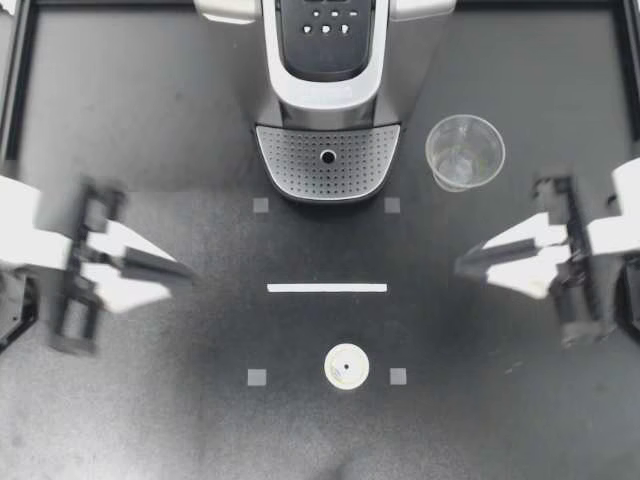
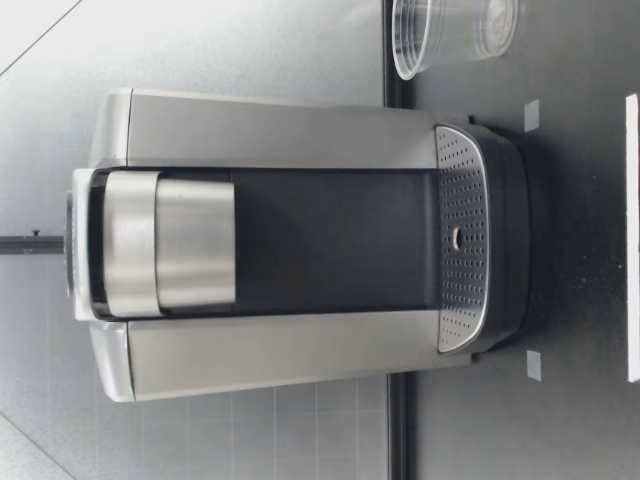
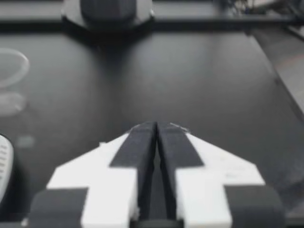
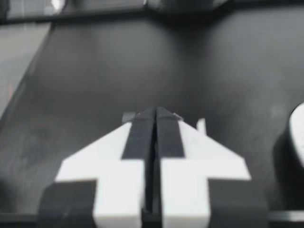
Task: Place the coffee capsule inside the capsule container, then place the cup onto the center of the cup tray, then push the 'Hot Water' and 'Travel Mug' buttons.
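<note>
The coffee machine (image 1: 328,80) stands at the back centre, its perforated cup tray (image 1: 328,160) bare and its buttons (image 1: 326,28) on top. A white coffee capsule (image 1: 346,366) lies on the mat near the front centre. A clear plastic cup (image 1: 464,151) stands upright to the right of the tray, also seen in the low view as the cup (image 2: 450,30) beside the machine (image 2: 300,240). My left gripper (image 1: 185,272) hovers at the left, shut and empty. My right gripper (image 1: 462,266) hovers at the right, shut and empty. Both wrist views show fingers pressed together, left (image 3: 156,129) and right (image 4: 154,114).
A white tape strip (image 1: 327,288) lies between tray and capsule, and small grey squares (image 1: 257,377) mark the corners of a small area around the strip. Black rails border the table at the sides and back.
</note>
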You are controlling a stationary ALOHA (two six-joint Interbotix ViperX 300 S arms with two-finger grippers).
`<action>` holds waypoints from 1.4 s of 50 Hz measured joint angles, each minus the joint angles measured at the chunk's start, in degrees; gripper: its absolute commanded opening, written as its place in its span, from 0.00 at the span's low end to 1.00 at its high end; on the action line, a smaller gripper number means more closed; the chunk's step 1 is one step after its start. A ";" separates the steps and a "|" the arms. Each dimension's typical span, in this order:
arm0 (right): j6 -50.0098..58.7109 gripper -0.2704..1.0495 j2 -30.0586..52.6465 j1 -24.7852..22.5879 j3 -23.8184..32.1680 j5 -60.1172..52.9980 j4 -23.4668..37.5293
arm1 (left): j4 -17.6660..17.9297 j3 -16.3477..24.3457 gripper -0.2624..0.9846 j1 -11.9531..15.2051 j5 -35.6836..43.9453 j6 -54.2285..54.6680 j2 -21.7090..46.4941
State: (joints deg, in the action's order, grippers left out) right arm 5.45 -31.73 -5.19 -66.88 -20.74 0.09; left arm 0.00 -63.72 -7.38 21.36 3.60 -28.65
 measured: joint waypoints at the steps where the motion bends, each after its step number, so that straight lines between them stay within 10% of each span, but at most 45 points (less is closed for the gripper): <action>1: 0.18 0.28 0.70 -0.18 0.00 0.00 0.00 | 0.00 0.35 0.33 -0.18 0.09 0.26 1.23; 38: 1.23 0.28 24.43 -2.72 7.29 0.62 0.35 | -1.05 14.41 0.34 -3.43 -5.80 0.53 29.00; 58: 1.14 0.28 30.94 -4.39 11.34 1.93 0.35 | -1.23 15.91 0.85 -3.52 -5.80 -0.26 33.84; 70: 1.14 0.28 32.70 -5.63 12.13 1.93 0.35 | -1.23 18.19 0.86 -3.52 -4.66 -0.70 37.79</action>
State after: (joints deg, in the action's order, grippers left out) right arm 6.59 0.97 -10.81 -54.76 -18.81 0.44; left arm -1.23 -45.53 -10.90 16.70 2.90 9.14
